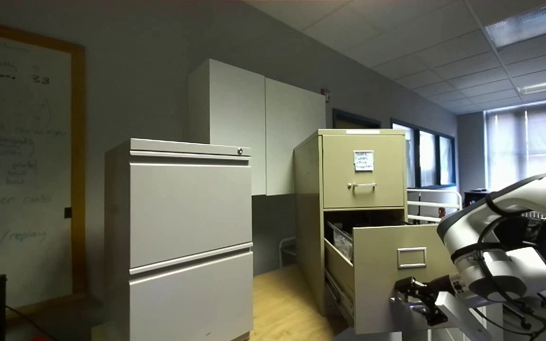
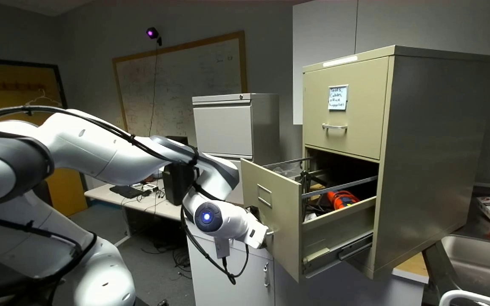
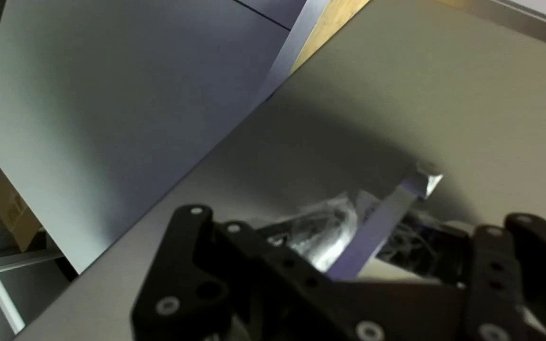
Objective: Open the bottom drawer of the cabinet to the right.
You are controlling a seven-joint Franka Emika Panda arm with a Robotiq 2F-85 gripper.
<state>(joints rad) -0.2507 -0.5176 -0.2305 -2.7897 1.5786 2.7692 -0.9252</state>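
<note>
Bottom drawer, jutting past cabinet edge, open above

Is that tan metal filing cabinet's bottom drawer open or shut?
Open. The bottom drawer juts out from the tan metal cabinet, showing an orange object inside.

Cabinet: smooth painted metal, low sheen
Bottom drawer: smooth painted metal
Bottom handle: glossy bare metal
Bag: clear, crinkled plastic
Card: paper
Sink: shiny metal
2 cupboard doors: smooth, matt
</note>
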